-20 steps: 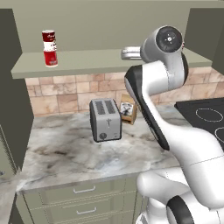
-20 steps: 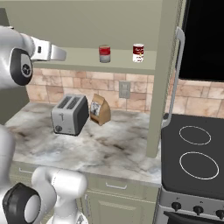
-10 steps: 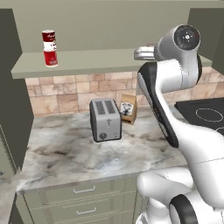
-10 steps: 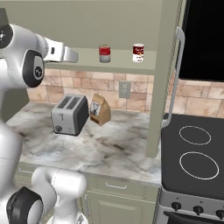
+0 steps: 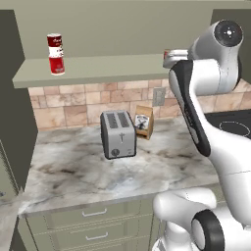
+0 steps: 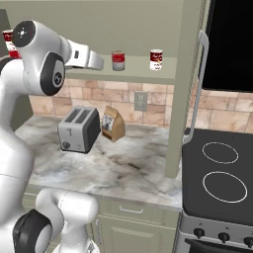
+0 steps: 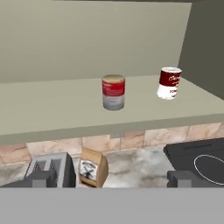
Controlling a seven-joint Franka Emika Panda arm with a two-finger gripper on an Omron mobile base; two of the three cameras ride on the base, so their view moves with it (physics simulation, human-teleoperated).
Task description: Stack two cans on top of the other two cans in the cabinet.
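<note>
Biggest first: the cabinet is the long open shelf above the bench, and I've got the arm raised to shelf height so the hand looks straight along the board. Stove sits off the bench's right end.

On the bench near the back edge: toaster, with a brown paper bag just beside it on the right. Neither matters for the job, they're just under my approach.

Cans. At the shelf's right end two stand upright and well apart: the greyish-bottom can nearer the middle of my hand view, the white-bottom can closer to the right side panel. Far at the left end stands another can, near the front edge; looks like one can set on another, can't be sure. So I judge one of the right-end pair is what's left to lift onto the other.

The fingers are spread as wide as they go, nothing between them, well short of the shelf. Open like that so I can slide round the greyish-bottom can, which sits most directly ahead.
</note>
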